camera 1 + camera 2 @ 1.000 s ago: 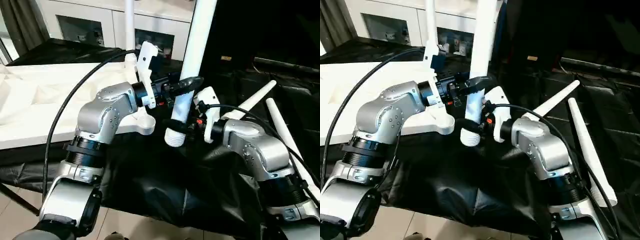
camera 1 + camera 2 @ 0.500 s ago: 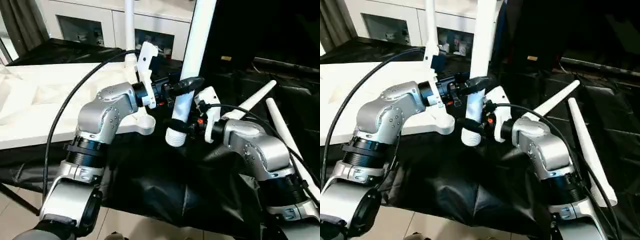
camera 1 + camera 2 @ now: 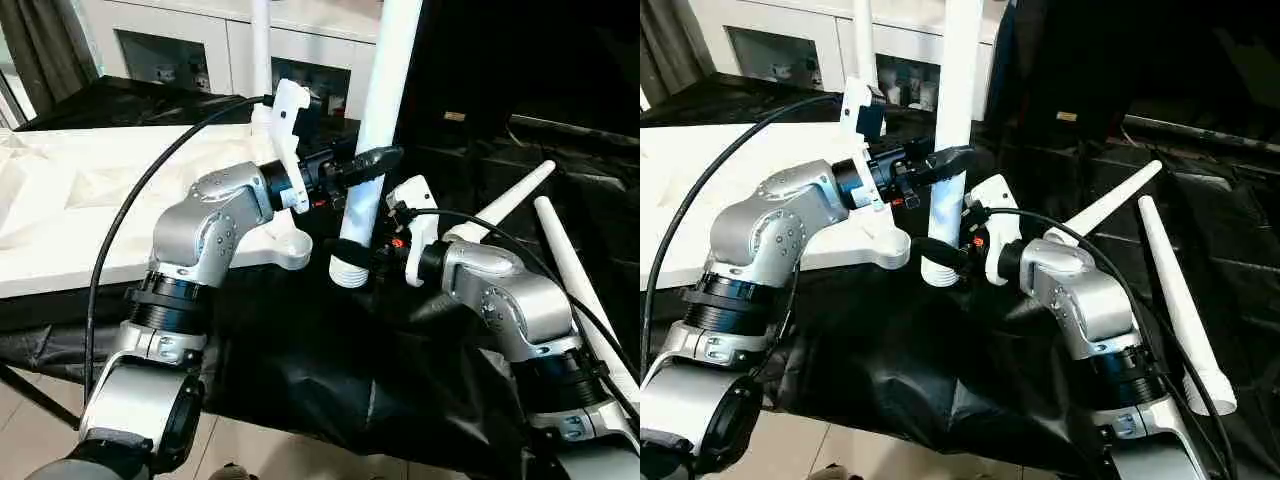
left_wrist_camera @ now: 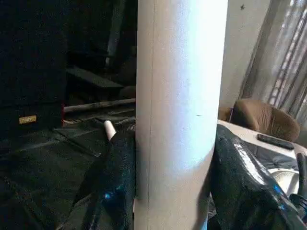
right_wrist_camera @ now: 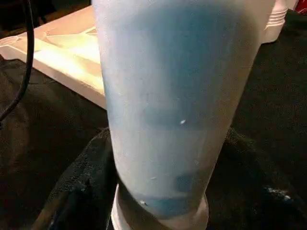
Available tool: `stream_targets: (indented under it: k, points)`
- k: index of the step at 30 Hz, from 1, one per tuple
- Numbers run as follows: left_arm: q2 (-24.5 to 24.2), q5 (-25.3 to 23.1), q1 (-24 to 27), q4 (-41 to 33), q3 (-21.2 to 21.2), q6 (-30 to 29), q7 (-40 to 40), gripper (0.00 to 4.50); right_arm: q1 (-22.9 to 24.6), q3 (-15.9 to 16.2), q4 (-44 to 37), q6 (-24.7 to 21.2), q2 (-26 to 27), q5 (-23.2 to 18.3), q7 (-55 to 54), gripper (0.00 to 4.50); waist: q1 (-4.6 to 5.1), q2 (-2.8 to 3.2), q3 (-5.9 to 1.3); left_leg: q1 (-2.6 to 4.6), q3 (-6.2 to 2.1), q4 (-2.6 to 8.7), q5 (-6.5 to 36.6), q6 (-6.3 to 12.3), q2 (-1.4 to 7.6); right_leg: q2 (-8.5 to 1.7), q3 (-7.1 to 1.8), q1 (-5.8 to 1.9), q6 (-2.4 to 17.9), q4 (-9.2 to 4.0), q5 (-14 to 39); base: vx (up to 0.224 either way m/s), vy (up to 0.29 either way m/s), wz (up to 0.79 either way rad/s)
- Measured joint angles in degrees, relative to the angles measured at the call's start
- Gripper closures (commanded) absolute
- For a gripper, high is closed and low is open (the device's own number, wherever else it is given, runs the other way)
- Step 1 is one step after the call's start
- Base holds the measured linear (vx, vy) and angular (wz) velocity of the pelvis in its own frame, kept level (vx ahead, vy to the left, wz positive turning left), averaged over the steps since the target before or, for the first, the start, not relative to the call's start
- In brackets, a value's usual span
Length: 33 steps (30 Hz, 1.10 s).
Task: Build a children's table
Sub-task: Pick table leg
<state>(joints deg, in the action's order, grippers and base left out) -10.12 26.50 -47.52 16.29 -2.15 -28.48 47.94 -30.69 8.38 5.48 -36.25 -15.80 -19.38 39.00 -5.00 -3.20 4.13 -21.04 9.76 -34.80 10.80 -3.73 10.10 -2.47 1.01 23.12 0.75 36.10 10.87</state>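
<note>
The left gripper (image 3: 372, 160) had its black fingers (image 4: 117, 182) clamped on the upright leg (image 3: 375, 130). Lower down, the right gripper (image 3: 372, 258) straddled its threaded end; whether those fingers gripped or stood slack, I couldn't tell. That hollow white tube looked light, stiff and slippery, best held low near the thick end. It hung just beside the tabletop (image 3: 90, 200) and its corner socket (image 3: 292, 248). Two spare legs (image 3: 1175, 290) lay close together.

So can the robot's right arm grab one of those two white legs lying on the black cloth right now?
Probably not yet. The right gripper is busy around the bottom of the upright leg, which the left gripper also holds. The two loose legs lie uncovered on the black cloth beside that arm, so nothing blocks them.
</note>
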Motion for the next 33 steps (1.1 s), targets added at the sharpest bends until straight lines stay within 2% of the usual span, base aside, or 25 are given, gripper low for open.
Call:
stream_targets:
  k: [1,5,6,12,20,22,25,27,30,33]
  points:
    - [0.0,0.0,0.0,0.0,0.0,0.0,0.0,2.68,0.0,0.0,0.0,0.0,0.1,0.0,0.0,1.93,0.00,0.04,0.02,0.00,0.00,0.00,0.0,0.00,0.00,0.00,0.00,0.00,0.0,0.00,0.0,0.000,0.000,0.00]
    - [-0.1,0.0,0.0,0.0,0.0,0.1,0.1,2.68,0.0,-0.1,0.2,0.1,0.5,-0.3,0.1,2.16,0.01,0.15,0.10,0.00,0.00,0.00,0.0,0.00,0.00,0.00,0.00,0.00,0.0,0.00,0.0,0.000,0.000,0.00]
    - [-0.1,0.0,0.0,0.0,0.0,0.1,0.1,2.68,0.0,-0.1,0.2,0.1,0.5,-0.3,0.1,2.37,0.00,0.16,0.10,0.00,0.00,0.01,0.0,0.00,0.00,0.00,0.00,0.00,0.0,0.00,0.0,0.000,0.000,0.00]
    - [-0.1,0.0,0.0,0.0,0.0,0.2,0.2,2.68,0.0,-0.1,0.2,0.1,0.5,-0.4,0.2,2.57,0.01,0.23,0.15,0.00,0.00,0.01,0.0,0.00,0.00,0.00,0.00,0.00,0.0,-0.01,0.0,0.000,0.000,0.00]
    - [-0.1,-1.5,-0.3,0.1,-0.8,1.4,-0.1,2.68,0.0,-0.4,0.2,0.2,0.5,-0.5,0.0,2.59,-0.01,0.43,0.28,-0.02,0.00,0.02,0.0,0.00,0.00,0.00,0.00,0.01,0.0,-0.02,0.0,0.000,0.000,0.00]
    - [-0.3,-1.9,-0.8,0.3,-1.6,2.1,0.1,2.12,0.0,-0.7,0.3,0.3,0.7,-0.4,-0.2,2.59,-0.01,0.44,0.28,-0.02,0.01,0.02,0.0,0.00,0.00,0.00,0.00,0.01,0.0,-0.03,0.0,0.000,0.000,0.00]
    - [-0.3,-1.9,-0.8,1.0,-1.2,2.7,0.1,1.96,0.0,-1.2,0.7,0.5,1.6,-0.5,-1.5,2.59,0.08,0.47,0.29,-0.01,0.00,0.02,0.0,0.00,0.00,0.00,0.00,0.01,0.0,-0.03,0.0,0.000,0.000,0.00]
    - [0.2,-2.0,-0.2,1.5,-0.4,4.0,-0.6,1.78,0.0,-2.7,1.4,0.9,2.2,-0.6,-2.8,2.59,0.04,0.48,0.30,-0.02,0.01,0.02,0.0,0.00,0.00,0.00,0.00,0.01,0.0,-0.02,0.0,0.000,0.000,0.00]
    - [2.5,-1.9,0.0,3.2,2.3,8.0,-3.6,1.65,-0.1,-4.8,1.7,1.6,3.7,-0.8,-5.2,2.59,0.02,0.48,0.30,-0.03,0.01,0.02,0.0,0.00,0.00,0.00,0.00,0.01,0.0,-0.03,0.0,0.000,0.000,0.00]
    - [2.6,-1.4,0.0,5.0,4.6,10.8,-5.0,1.65,-0.1,-6.0,2.7,2.3,4.5,-0.9,-7.1,2.60,0.09,0.48,0.30,-0.01,0.01,0.03,0.0,0.00,0.00,0.00,0.00,0.02,0.0,-0.03,0.0,0.000,0.000,0.00]
